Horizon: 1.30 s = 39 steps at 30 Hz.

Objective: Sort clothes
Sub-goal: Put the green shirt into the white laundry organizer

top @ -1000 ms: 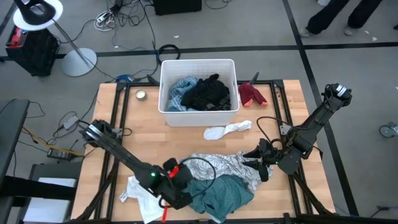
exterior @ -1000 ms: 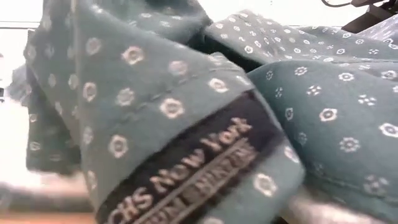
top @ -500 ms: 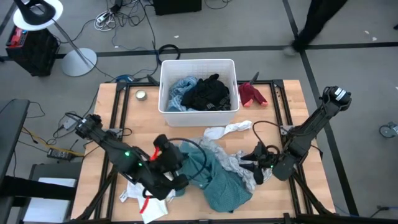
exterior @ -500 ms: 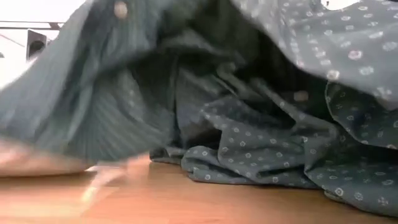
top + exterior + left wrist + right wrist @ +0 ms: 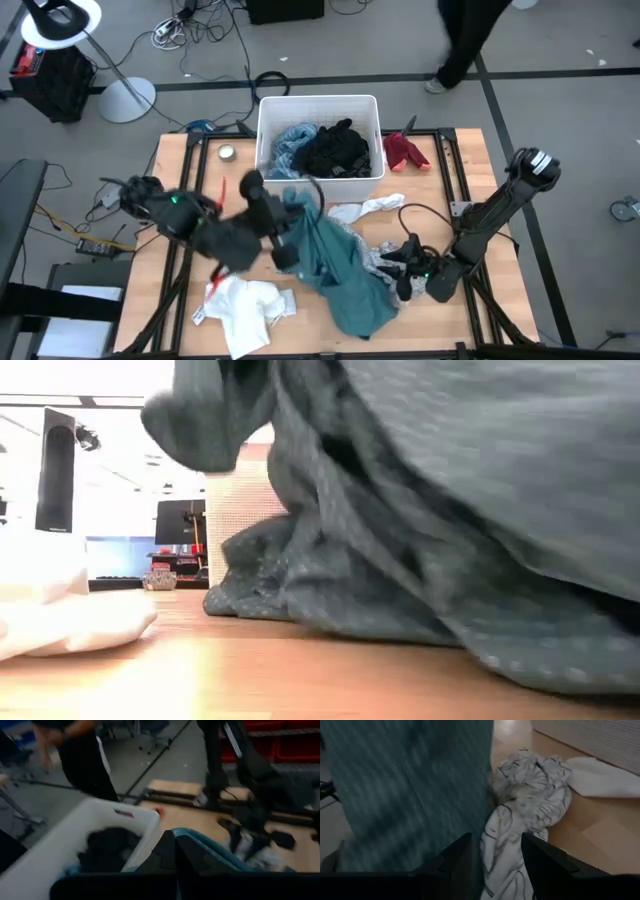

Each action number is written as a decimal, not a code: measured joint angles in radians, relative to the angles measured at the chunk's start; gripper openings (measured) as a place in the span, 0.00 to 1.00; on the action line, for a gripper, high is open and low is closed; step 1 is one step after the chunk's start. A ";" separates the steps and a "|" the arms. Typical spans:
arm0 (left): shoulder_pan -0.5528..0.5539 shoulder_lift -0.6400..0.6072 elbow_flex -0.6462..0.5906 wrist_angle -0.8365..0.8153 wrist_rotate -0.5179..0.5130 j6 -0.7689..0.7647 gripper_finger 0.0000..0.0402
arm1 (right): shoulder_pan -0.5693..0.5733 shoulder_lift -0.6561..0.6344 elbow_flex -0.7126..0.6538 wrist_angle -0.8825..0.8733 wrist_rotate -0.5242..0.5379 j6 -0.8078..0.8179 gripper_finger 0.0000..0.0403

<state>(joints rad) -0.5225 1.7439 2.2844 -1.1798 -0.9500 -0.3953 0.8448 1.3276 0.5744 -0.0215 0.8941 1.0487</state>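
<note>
High view showed, at the left, a plain white garment (image 5: 245, 308) heaped on the worktop (image 5: 180, 190) near its front edge. Next came the left tool (image 5: 281, 238), pinched tight on the teal garment (image 5: 335, 268), lifting one end toward the bin (image 5: 320, 105). That cloth draped in a long slant from the tool down to the front of the worktop, its lower end lying there. It looked soft and light, likely to trail and snag, so a hold near a bunched top edge seemed best. Rightward, the leaf-print garment (image 5: 378, 258) lay crumpled beside the right tool (image 5: 402, 272), whose fingers stood apart with the leaf-print cloth between them, not clearly gripped.
</note>
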 joint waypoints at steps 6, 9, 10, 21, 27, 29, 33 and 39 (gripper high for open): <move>0.095 -0.034 0.057 0.089 0.002 0.243 0.00 | -0.003 0.054 0.000 0.016 0.022 0.027 0.43; 0.151 -0.060 0.066 0.151 0.010 0.334 0.00 | -0.003 0.082 0.000 0.047 0.056 0.027 0.43; 0.171 -0.070 0.070 0.171 0.013 0.364 0.00 | -0.003 0.093 0.000 0.048 0.068 0.025 0.43; 0.353 -0.101 0.071 0.537 0.020 0.763 0.00 | -0.055 0.177 0.000 0.049 0.172 0.025 0.43; 0.443 -0.102 0.071 0.840 0.087 0.954 0.00 | -0.107 0.177 0.000 0.065 0.164 0.026 0.43; 0.473 -0.101 0.070 0.933 0.110 1.002 0.00 | -0.115 0.177 0.000 0.066 0.164 0.026 0.43; 0.537 -0.101 0.070 1.082 0.204 1.059 0.00 | -0.127 0.177 0.000 0.066 0.160 0.014 0.43; 0.626 -0.101 0.070 1.225 0.301 1.066 0.00 | -0.140 0.177 0.000 0.065 0.159 -0.005 0.43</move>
<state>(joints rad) 0.1031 1.6428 2.3547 0.0455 -0.6492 0.6704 0.7048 1.5047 0.5747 0.0437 1.0531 1.0434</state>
